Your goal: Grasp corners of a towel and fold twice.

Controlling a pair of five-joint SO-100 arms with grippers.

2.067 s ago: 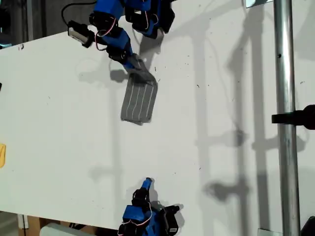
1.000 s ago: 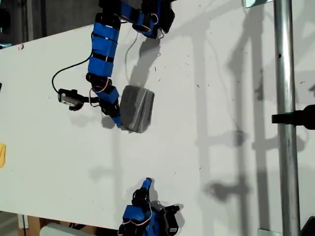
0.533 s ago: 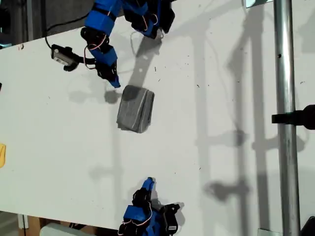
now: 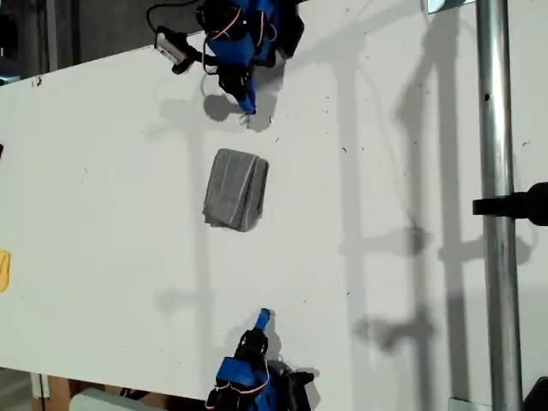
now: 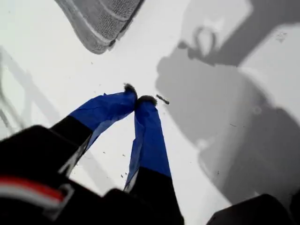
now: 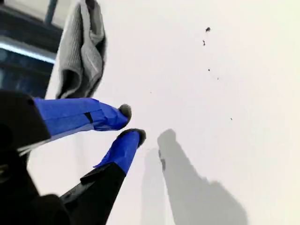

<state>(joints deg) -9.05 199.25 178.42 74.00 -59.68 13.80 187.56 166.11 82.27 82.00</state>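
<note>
Grey striped towel [image 4: 235,189] lies folded into a small bundle on the white table [image 4: 385,171], near the middle of the exterior view, touched by neither arm. My first gripper [image 5: 136,99] hovers over bare table, fingertips pressed together, holding nothing; towel edge [image 5: 101,21] sits just beyond it. My second gripper [image 6: 130,123] is low at the exterior view's bottom edge, jaws nearly closed with a slim gap, empty, well apart from the towel [image 6: 82,51].
</note>
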